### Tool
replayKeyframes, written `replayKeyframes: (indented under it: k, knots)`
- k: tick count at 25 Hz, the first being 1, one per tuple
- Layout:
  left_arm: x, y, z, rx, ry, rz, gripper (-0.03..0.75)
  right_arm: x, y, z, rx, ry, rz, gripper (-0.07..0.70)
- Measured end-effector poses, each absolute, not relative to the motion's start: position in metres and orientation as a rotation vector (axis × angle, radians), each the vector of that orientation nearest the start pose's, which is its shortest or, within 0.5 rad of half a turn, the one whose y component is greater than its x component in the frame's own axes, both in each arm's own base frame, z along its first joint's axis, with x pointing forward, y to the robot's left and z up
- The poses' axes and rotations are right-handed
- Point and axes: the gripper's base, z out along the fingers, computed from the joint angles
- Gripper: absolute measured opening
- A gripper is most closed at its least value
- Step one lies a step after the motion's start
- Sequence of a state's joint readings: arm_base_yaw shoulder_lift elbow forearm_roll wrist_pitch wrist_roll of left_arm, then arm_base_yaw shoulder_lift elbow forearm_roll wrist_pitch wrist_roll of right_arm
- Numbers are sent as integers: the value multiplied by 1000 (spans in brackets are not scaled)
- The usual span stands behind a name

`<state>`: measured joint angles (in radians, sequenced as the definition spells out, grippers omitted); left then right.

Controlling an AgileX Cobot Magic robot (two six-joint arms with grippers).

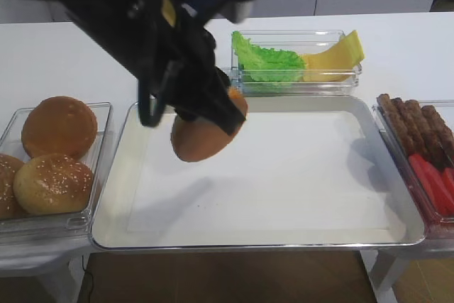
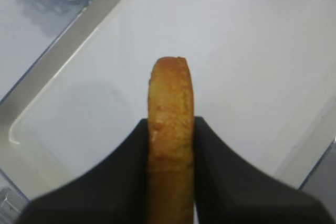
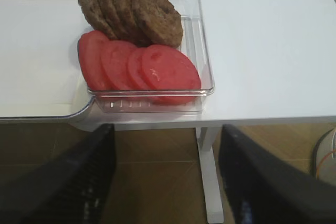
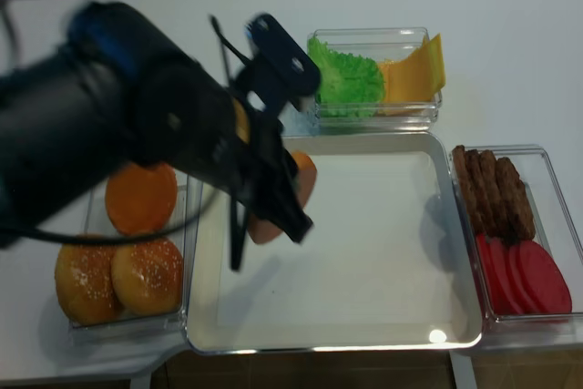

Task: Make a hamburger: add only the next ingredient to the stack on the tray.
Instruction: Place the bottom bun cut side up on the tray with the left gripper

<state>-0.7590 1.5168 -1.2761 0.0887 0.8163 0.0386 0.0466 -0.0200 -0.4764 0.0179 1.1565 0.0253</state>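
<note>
While gripped: one bun half [image 2: 169,129], airborne.

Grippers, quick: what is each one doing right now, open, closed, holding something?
Left gripper: closed on the bun half, held on edge above the tray.
Right gripper: open, holding nothing.

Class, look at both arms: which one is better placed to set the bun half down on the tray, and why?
Left. The left gripper is shut on the bun half, held on edge above the tray. The right gripper is open and holds nothing, off the table's edge near the tomato slices.
</note>
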Motion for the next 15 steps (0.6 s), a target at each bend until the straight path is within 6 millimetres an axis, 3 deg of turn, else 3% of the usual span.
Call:
replayKeyframes:
  k: [7, 15]
  knots:
    - [231, -266, 284, 1095, 2238, 26, 158, -10, 1, 263, -27, 2144, 62, 467]
    - [223, -294, 277, 1136, 2030, 199, 158, -10, 1, 263, -27, 2144, 62, 467]
